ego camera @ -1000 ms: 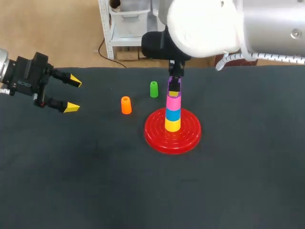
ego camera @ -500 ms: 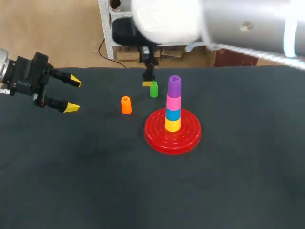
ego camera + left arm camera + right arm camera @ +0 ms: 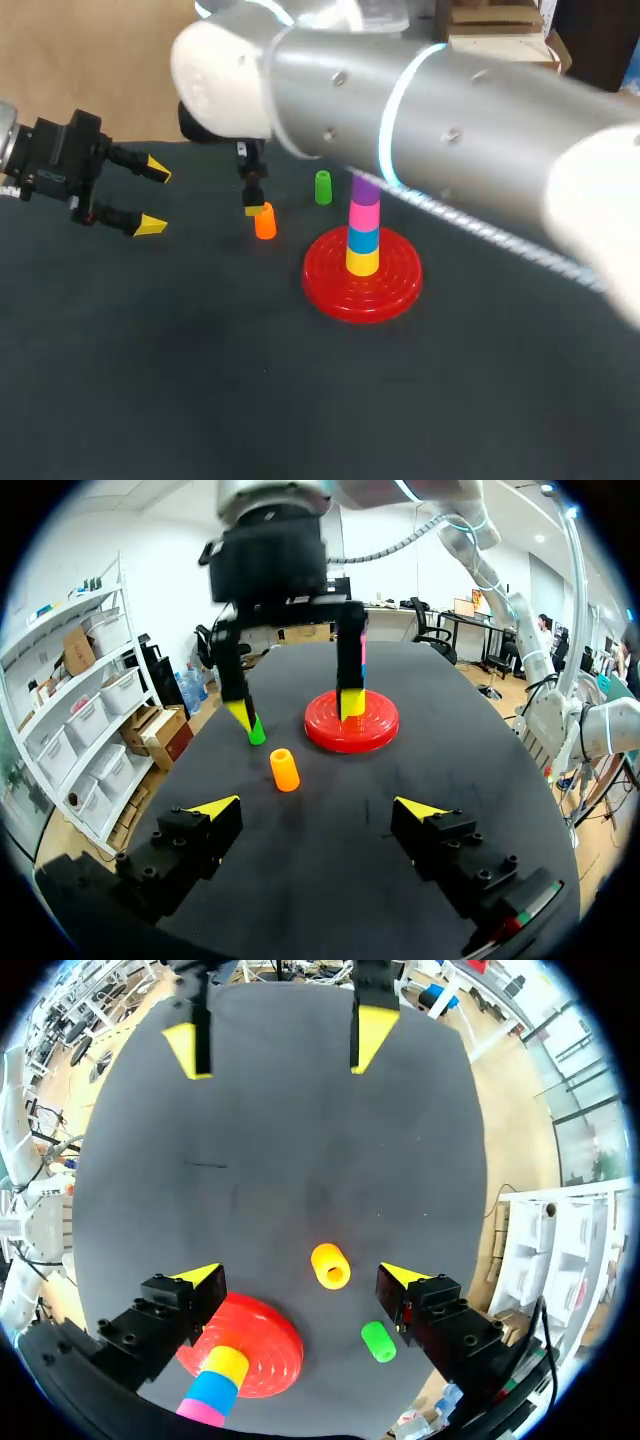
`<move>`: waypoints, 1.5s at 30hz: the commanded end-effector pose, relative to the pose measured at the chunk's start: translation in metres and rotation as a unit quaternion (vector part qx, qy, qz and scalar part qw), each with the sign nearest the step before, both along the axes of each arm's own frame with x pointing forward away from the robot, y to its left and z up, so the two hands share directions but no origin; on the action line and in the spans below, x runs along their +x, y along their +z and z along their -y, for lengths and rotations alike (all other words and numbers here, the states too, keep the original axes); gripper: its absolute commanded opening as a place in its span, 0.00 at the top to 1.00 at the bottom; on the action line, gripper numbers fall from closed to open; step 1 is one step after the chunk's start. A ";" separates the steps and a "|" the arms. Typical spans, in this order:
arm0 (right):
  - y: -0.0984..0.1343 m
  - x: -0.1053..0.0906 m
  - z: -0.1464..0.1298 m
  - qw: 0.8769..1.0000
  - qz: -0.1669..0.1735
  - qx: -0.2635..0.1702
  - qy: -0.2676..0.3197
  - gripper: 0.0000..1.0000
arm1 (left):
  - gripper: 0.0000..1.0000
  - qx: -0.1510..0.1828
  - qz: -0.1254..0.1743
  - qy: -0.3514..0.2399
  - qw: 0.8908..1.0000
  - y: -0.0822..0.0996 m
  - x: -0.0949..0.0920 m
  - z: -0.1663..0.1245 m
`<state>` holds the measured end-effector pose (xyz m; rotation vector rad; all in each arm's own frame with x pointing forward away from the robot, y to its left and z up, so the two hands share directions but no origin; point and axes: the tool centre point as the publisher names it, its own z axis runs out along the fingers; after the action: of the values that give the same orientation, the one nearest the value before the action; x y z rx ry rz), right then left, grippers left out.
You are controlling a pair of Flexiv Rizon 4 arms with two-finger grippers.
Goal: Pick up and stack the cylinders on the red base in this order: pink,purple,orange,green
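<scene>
Four stacked cylinders [image 3: 363, 235], purple topmost, stand on the red base [image 3: 330, 290] in the head view; the orange cylinder [image 3: 264, 222] and green cylinder [image 3: 322, 187] sit on the counter [image 3: 200, 380] beside it, the right gripper [image 3: 253, 205] just above the orange, the left gripper [image 3: 155, 197] well apart. From the left wrist both pairs of fingers are spread, holding nothing; from the right wrist the orange cylinder stands beneath its gap.

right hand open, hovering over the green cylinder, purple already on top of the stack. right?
One thing is off: the right hand is open over the orange cylinder, not the green cylinder, which lies off to the side. The right wrist view shows this. The purple cylinder does top the stack.
</scene>
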<state>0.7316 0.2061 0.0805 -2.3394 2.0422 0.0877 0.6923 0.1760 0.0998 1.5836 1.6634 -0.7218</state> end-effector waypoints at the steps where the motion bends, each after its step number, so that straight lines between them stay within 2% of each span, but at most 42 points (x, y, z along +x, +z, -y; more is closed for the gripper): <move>1: -0.015 0.000 -0.007 1.000 -0.006 -0.013 -0.014 0.00 | 0.00 -0.001 0.002 0.001 1.000 -0.001 -0.001 0.000; 10: -0.042 -0.008 0.000 0.999 -0.021 -0.015 -0.040 0.00 | 0.00 -0.001 0.002 0.001 1.000 -0.001 -0.001 0.000; 19: -0.044 -0.001 0.006 0.998 -0.010 -0.010 -0.062 0.00 | 0.00 -0.001 0.002 0.001 1.000 -0.001 -0.001 0.000; 32: -0.051 0.009 0.018 0.996 -0.017 -0.014 -0.087 0.00 | 0.00 -0.001 0.002 0.001 1.000 -0.001 -0.001 0.000; 33: -0.050 0.010 0.018 0.996 -0.017 -0.013 -0.086 0.10 | 0.00 -0.001 0.002 0.001 1.000 -0.001 -0.001 0.000; 35: -0.050 0.011 0.016 0.996 -0.014 -0.012 -0.083 0.17 | 0.00 -0.001 0.002 0.001 1.000 -0.001 -0.001 0.000; 37: -0.049 0.011 0.015 0.996 -0.012 -0.012 -0.082 0.18 | 0.00 -0.001 0.002 0.001 1.000 -0.001 -0.001 0.000; 41: -0.051 0.012 0.013 0.996 -0.012 -0.021 -0.085 0.14 | 0.00 -0.001 0.002 0.001 1.000 -0.001 -0.001 0.000; 45: -0.054 0.014 0.013 0.996 -0.010 -0.021 -0.090 0.13 | 0.00 -0.001 0.002 0.001 1.000 -0.001 -0.001 0.000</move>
<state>0.7422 0.1909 0.0285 -2.1706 2.2699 0.0621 0.6923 0.1760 0.0998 1.5836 1.6634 -0.7218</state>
